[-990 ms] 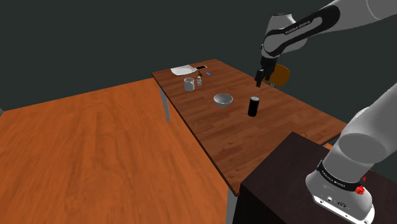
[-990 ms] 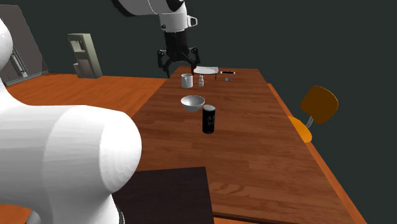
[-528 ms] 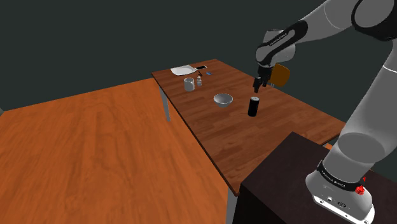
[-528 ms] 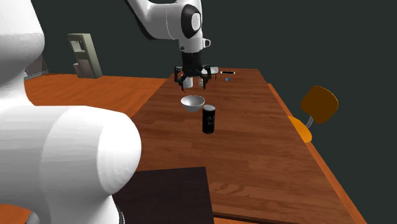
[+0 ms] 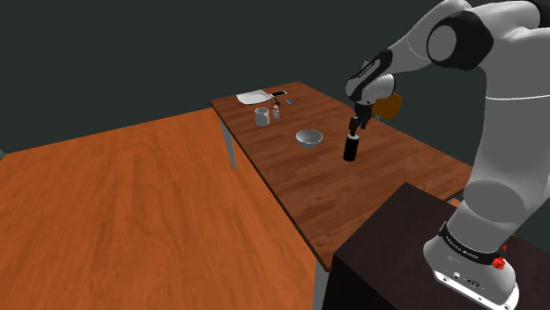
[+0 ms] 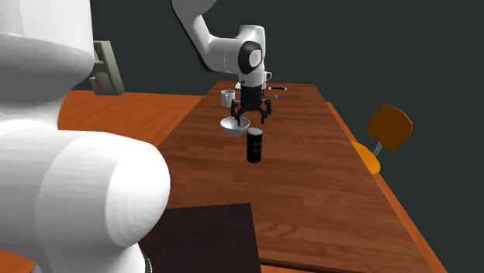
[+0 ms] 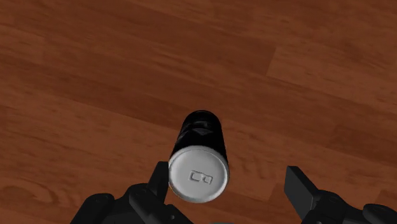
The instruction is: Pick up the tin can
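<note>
the end effector (image 7: 227,175) is held spread just above the upright black can (image 7: 198,167) on the bench (image 7: 95,76), so that the can's sides can be straddled once it is lowered.

gripper (image 6: 250,119) | lowered (fingers apart) | now above tin can (image 6: 254,146)

Dim even lighting, dark backdrop, faint shadows
</note>
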You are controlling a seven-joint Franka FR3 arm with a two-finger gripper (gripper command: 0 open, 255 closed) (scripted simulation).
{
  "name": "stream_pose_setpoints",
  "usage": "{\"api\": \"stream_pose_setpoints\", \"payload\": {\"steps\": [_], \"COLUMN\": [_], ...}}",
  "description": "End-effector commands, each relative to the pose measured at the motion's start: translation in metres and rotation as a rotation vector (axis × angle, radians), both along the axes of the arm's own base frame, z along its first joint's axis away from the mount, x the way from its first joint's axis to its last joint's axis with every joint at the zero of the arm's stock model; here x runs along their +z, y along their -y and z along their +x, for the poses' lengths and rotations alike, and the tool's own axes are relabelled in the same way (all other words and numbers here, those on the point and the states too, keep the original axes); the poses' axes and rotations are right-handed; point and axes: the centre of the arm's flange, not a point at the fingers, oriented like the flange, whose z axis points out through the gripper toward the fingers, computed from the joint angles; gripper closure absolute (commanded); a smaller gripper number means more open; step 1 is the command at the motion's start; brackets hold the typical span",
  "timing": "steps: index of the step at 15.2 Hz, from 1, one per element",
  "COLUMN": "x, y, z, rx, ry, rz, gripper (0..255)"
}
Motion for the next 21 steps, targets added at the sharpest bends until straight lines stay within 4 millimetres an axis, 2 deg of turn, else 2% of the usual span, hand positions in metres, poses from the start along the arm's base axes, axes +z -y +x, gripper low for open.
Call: {"api": "stream_pose_setpoints", "payload": {"steps": [1, 3, 10, 12, 13, 21], "x": [-0.022, -0.04, -0.077, -0.08, -0.08, -0.08], "y": [0.013, 0.025, 0.025, 0.025, 0.026, 0.025], "z": [0.007, 0.015, 0.015, 0.015, 0.015, 0.015], "rx": [-0.001, -0.002, -0.002, -0.002, -0.002, -0.002], "ry": [-0.008, -0.014, -0.014, -0.014, -0.014, -0.014], "rz": [0.007, 0.013, 0.013, 0.013, 0.013, 0.013], "gripper": [0, 0, 0, 0, 255, 255]}}
